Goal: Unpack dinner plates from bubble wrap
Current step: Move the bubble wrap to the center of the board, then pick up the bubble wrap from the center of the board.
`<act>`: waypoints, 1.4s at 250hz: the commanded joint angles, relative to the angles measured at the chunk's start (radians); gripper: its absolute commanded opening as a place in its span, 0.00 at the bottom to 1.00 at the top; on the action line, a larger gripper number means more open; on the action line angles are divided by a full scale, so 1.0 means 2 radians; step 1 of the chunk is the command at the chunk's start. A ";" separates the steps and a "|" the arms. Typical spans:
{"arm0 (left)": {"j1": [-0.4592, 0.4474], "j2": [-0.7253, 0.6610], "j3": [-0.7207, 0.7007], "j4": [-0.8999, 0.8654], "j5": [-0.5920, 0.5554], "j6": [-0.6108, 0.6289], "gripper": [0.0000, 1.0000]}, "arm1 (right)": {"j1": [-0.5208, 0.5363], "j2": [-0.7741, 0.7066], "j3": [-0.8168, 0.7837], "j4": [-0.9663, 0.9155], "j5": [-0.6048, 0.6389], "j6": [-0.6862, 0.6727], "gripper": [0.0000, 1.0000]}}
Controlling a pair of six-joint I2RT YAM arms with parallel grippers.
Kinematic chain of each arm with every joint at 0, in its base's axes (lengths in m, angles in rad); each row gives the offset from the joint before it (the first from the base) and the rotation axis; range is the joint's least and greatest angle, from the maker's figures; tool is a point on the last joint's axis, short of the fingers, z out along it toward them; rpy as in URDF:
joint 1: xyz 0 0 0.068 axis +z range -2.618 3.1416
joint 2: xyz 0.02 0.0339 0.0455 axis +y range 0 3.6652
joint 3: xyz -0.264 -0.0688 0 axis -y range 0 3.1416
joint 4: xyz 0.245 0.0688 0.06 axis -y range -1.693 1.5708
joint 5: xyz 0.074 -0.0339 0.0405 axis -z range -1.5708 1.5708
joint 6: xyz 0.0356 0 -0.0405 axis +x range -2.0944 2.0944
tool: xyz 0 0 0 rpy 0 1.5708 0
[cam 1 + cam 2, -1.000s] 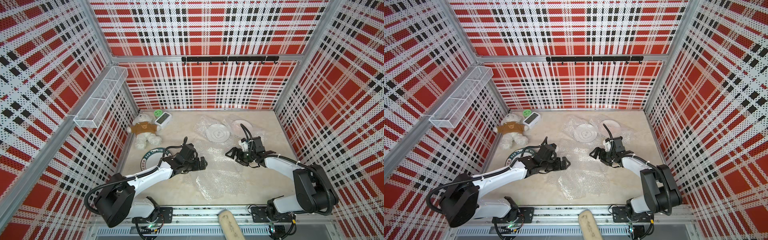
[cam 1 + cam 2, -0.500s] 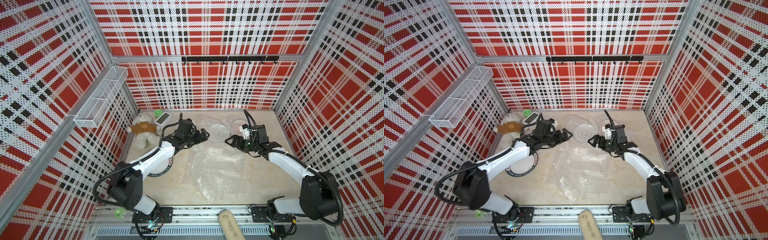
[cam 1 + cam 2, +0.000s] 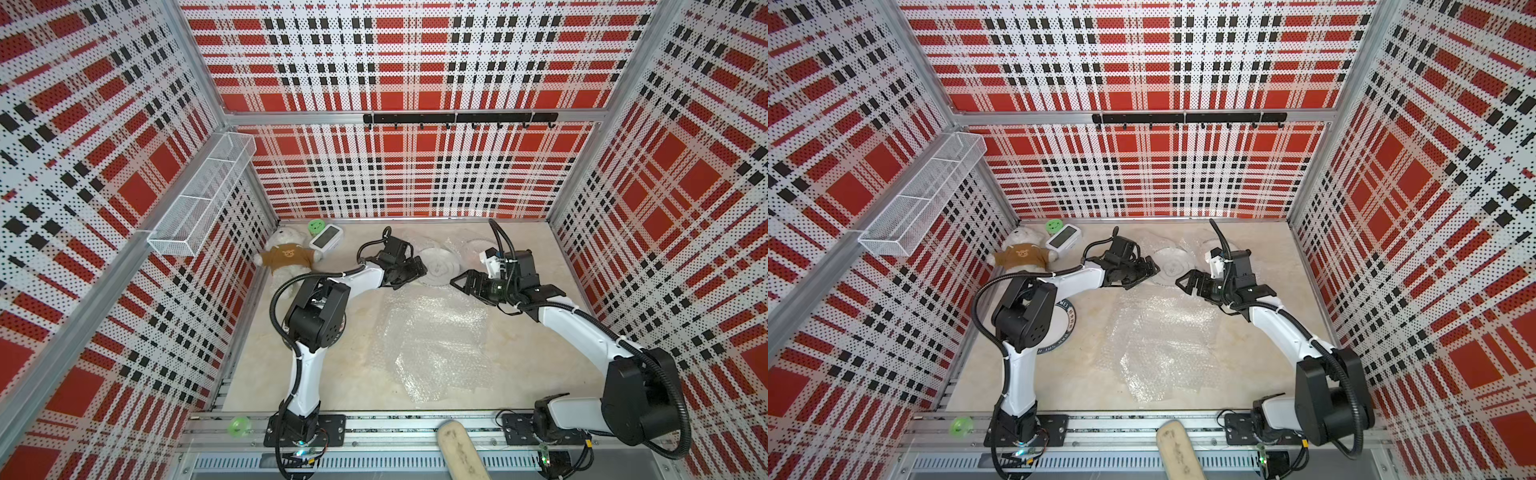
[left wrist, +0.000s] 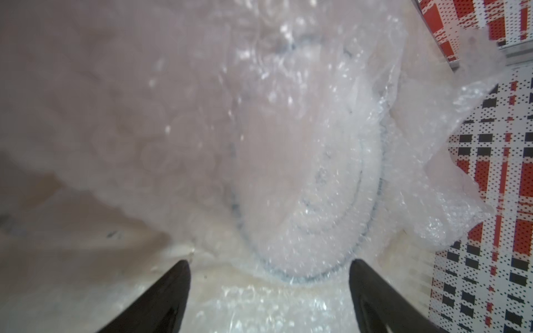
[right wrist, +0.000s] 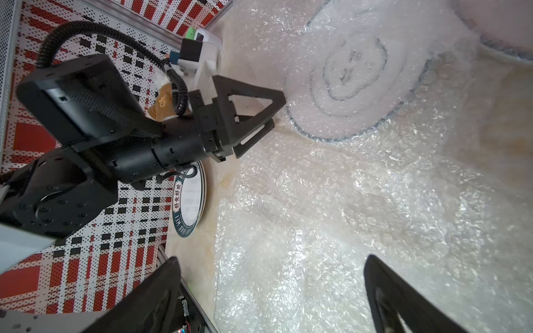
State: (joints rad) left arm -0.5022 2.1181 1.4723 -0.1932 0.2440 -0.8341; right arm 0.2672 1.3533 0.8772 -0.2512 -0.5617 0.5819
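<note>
A dinner plate (image 3: 438, 266) (image 3: 1173, 266) with a dark central emblem lies at the back middle, still covered in bubble wrap (image 5: 352, 75). My left gripper (image 3: 409, 270) (image 3: 1148, 270) (image 4: 266, 276) is open at its left rim, and the wrapped edge (image 4: 302, 187) sits just beyond the fingertips. My right gripper (image 3: 461, 284) (image 3: 1185, 282) (image 5: 271, 268) hangs open at the plate's right, over loose flat bubble wrap (image 3: 432, 332) (image 5: 346, 216). Another wrapped plate (image 3: 478, 249) (image 5: 504, 28) lies behind. Bare plates with dark lettered rims (image 3: 1070, 322) (image 5: 189, 201) lie under the left arm.
A teddy bear (image 3: 286, 257), a white clock (image 3: 326, 239) and a green disc (image 3: 316, 226) sit in the back left corner. A wire basket (image 3: 203, 195) hangs on the left wall. A brush handle (image 3: 457, 451) pokes over the front rail.
My left gripper swung from the front left up to the wrapped plate's rim and its jaws narrowed a little. The right gripper moved back toward the plate. The loose sheet now lies spread flat.
</note>
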 commanded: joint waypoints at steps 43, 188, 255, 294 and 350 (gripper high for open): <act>0.024 0.076 0.093 0.013 0.021 0.006 0.81 | -0.002 -0.003 0.022 -0.012 -0.004 -0.019 1.00; 0.042 0.040 0.053 0.039 0.044 -0.022 0.83 | -0.002 0.010 0.013 0.007 -0.018 -0.011 1.00; 0.015 0.073 0.044 0.090 0.045 -0.080 0.61 | -0.002 0.002 0.010 0.004 -0.020 -0.014 1.00; 0.010 0.082 0.049 0.087 0.027 -0.090 0.53 | -0.001 -0.013 0.002 -0.005 -0.008 -0.017 1.00; 0.015 0.099 0.061 0.087 0.025 -0.105 0.36 | 0.001 -0.019 -0.003 -0.023 -0.001 -0.029 1.00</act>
State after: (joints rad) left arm -0.4808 2.2765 1.5620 -0.0372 0.3092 -1.0073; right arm 0.2638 1.3365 0.8825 -0.2962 -0.5747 0.5526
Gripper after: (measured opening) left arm 0.404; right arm 0.998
